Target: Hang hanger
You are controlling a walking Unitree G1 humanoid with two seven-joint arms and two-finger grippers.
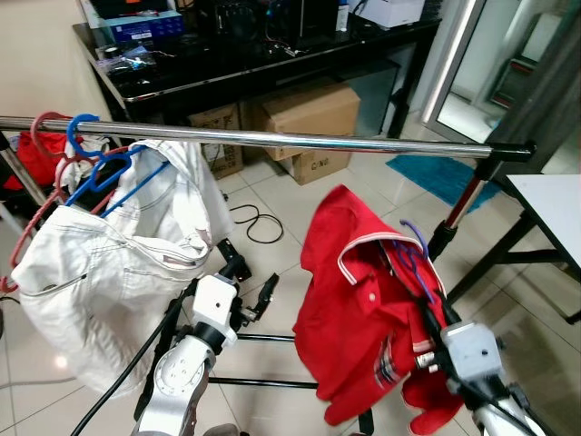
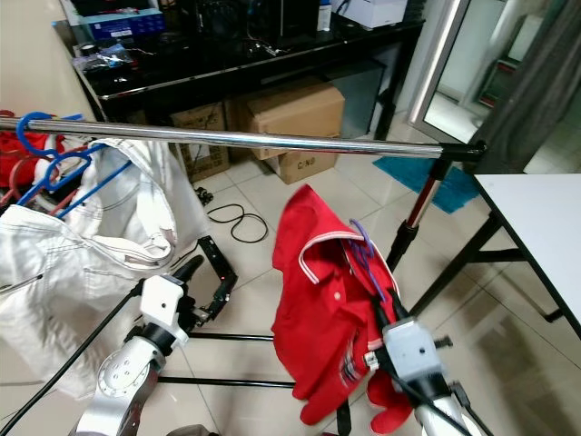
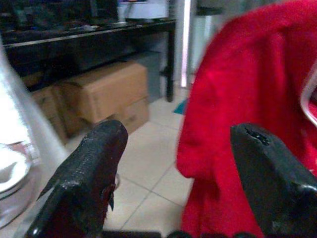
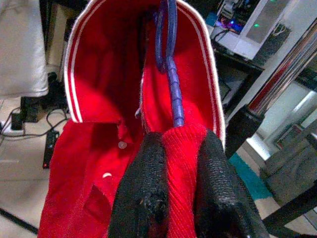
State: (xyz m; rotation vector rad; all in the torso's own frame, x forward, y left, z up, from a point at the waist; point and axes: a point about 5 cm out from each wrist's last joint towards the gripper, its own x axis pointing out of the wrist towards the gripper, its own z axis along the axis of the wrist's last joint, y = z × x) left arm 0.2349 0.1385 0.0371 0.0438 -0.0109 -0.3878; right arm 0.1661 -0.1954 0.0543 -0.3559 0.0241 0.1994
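Right gripper (image 4: 181, 198) is clamping red polo shirt (image 1: 363, 300) on purple hanger (image 4: 171, 74) below chrome rail (image 1: 272, 138) | left gripper (image 3: 173, 168) is hanging wide open, holding nothing

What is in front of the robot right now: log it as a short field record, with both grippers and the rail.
rail: chrome clothes rail, horizontal, above the shirt
held item: red polo shirt on a purple hanger, hook not yet on the rail
right gripper: shut on the shirt's fabric just below the hanger neck
left gripper: open, empty, beside the shirt
already hanging: white garment on a blue hanger, at the rail's left end
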